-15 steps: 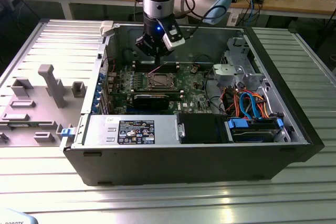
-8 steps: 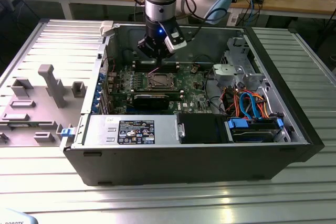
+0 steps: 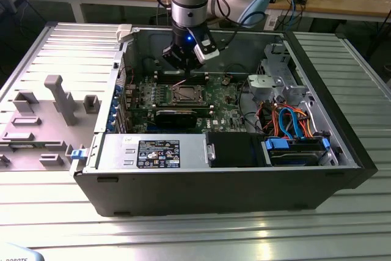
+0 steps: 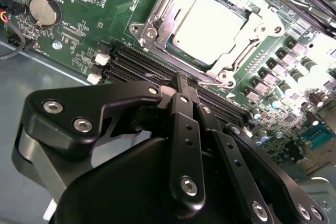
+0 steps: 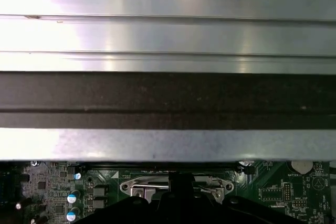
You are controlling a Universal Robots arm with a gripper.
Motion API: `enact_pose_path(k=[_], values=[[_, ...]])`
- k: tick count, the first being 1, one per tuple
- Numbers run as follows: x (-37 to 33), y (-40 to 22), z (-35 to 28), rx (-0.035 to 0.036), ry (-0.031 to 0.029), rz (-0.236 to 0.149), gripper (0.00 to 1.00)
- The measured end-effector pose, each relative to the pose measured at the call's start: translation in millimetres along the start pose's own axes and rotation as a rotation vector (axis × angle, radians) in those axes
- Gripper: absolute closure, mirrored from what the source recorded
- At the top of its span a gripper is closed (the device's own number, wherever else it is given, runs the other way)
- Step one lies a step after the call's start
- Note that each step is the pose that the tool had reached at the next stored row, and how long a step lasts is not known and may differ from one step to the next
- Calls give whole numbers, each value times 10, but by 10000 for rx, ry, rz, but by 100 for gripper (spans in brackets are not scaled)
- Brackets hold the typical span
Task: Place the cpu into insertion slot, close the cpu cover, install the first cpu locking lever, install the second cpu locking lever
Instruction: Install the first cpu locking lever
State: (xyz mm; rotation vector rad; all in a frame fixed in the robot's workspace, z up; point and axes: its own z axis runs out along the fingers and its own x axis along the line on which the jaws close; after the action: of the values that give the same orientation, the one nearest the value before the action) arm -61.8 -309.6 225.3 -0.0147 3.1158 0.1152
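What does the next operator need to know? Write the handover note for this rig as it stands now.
Gripper: fingers together, nothing seen between them, hanging over the memory slots just beside the socket.
The cpu sits in the insertion slot inside the open computer case.
The cpu cover lies down around the chip.
Done: placing the chip, closing the cover.
Left: both locking levers; I cannot tell whether either is latched.
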Motion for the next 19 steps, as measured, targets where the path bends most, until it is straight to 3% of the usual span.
enact_pose_path(k=[19], values=[[-126,-4,148,1,1,0,89]])
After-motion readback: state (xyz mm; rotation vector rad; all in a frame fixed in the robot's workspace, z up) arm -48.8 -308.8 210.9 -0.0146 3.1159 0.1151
